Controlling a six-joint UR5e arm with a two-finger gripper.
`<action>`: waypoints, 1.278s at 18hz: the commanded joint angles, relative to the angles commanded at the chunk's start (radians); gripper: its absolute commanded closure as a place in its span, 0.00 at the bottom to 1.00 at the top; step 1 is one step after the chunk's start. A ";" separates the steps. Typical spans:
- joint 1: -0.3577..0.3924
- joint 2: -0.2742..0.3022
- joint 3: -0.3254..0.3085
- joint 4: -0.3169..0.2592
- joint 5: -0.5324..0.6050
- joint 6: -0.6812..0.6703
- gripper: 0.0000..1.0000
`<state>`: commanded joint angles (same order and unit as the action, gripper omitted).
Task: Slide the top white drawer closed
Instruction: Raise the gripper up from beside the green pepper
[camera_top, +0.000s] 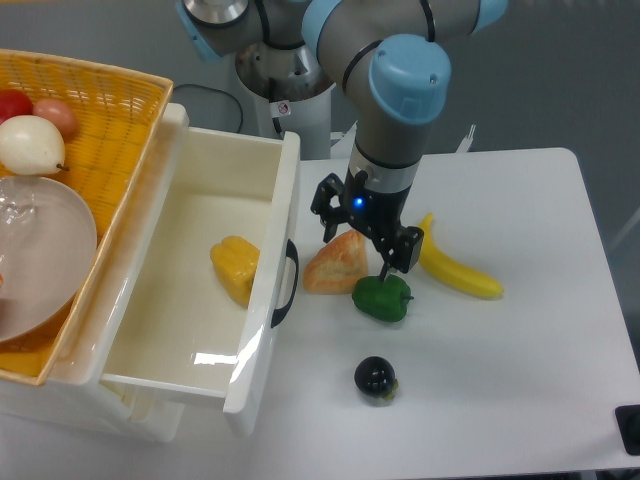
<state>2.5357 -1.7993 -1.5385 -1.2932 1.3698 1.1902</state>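
Note:
The top white drawer (262, 300) is pulled far out of its white unit toward the right. Its black curved handle (286, 285) is on the front panel. A yellow object (236, 268) lies inside it. My gripper (358, 248) hangs over the table just right of the drawer front, fingers spread and empty. It is above an orange wedge-shaped piece (335, 264) and a green pepper (382, 298). A finger (327, 212) is a short way right of the handle, not touching it. The lower drawer front is hidden from view.
A yellow wicker basket (110, 120) sits on top of the unit at left, holding fruit and a pale bowl (40, 250). On the white table (520, 380) lie a banana (458, 272) and a small black round object (375, 378).

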 joint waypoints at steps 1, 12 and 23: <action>0.000 0.003 -0.014 0.005 0.003 0.014 0.00; 0.011 -0.003 -0.072 0.009 0.008 0.065 0.00; 0.028 -0.002 -0.058 0.020 0.081 0.013 0.00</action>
<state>2.5633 -1.8009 -1.5969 -1.2732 1.4511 1.2028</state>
